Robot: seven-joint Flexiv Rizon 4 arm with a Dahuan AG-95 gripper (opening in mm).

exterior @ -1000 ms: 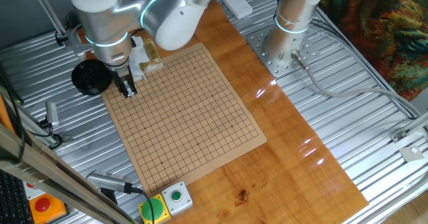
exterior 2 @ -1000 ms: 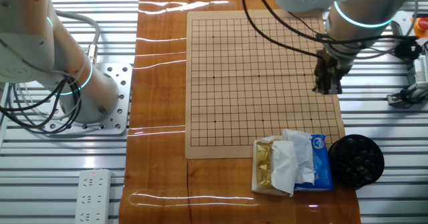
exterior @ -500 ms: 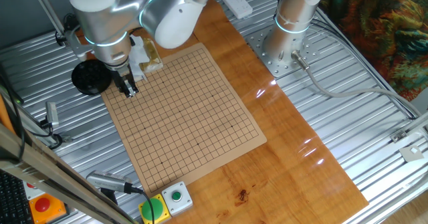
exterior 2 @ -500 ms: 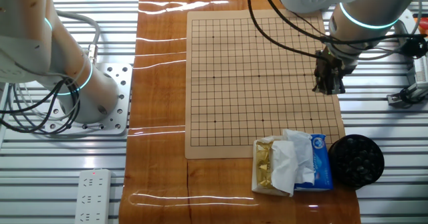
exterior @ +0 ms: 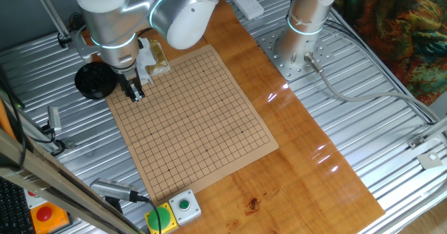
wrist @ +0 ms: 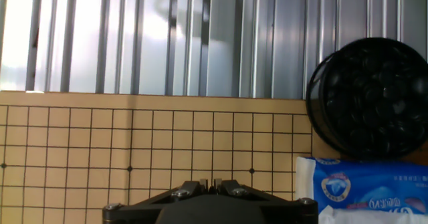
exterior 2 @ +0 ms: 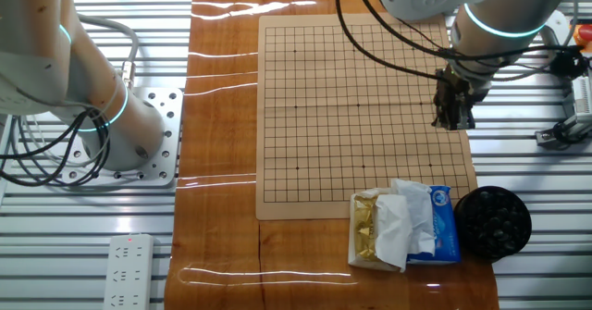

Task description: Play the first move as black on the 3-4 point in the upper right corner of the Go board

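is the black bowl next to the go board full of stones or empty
Full. In the hand view the black bowl brims with dark glossy stones; the other fixed view shows the same. No stone sits on the board.

Two high fixed views from opposite sides, hand view close, all over the board (exterior: 188,119)

board (exterior 2: 356,106) bare, tissue pack (exterior 2: 405,225) at corner

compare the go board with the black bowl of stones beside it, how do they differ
The board is flat, rectangular, pale tan with a black grid; the bowl is round, black and walled. The board carries no stones; the bowl is full of black ones. Both sit near the tissue pack.
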